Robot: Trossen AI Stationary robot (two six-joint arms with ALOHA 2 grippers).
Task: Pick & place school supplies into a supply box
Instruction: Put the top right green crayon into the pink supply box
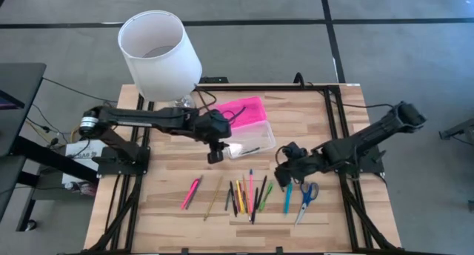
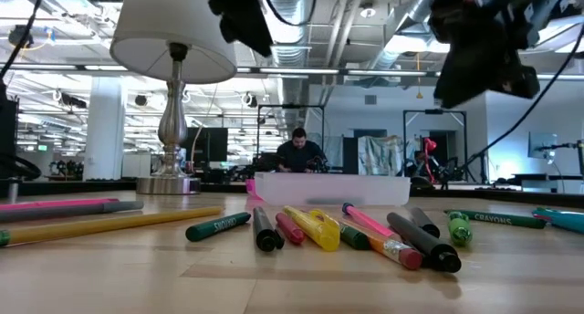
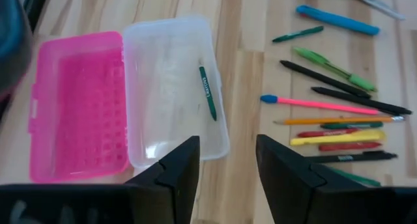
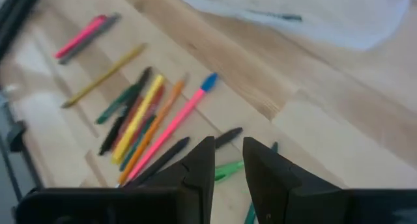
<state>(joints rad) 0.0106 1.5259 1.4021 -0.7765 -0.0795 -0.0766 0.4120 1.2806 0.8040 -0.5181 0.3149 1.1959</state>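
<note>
The supply box lies open at the table's far middle, its pink lid flat beside its clear base. One green crayon rests on the base's floor. The other school supplies lie flat in a row near the front edge: a pink pen, a yellow pencil, a bunch of pens and crayons, a blue marker and blue-handled scissors. My left gripper hangs open and empty above the base's near edge. My right gripper hovers open and empty over the row's right part, above a black pen.
A table lamp with a white shade stands at the far left corner, close to the pink lid. Bare wood lies between the box and the row. A person sits in the room beyond the table.
</note>
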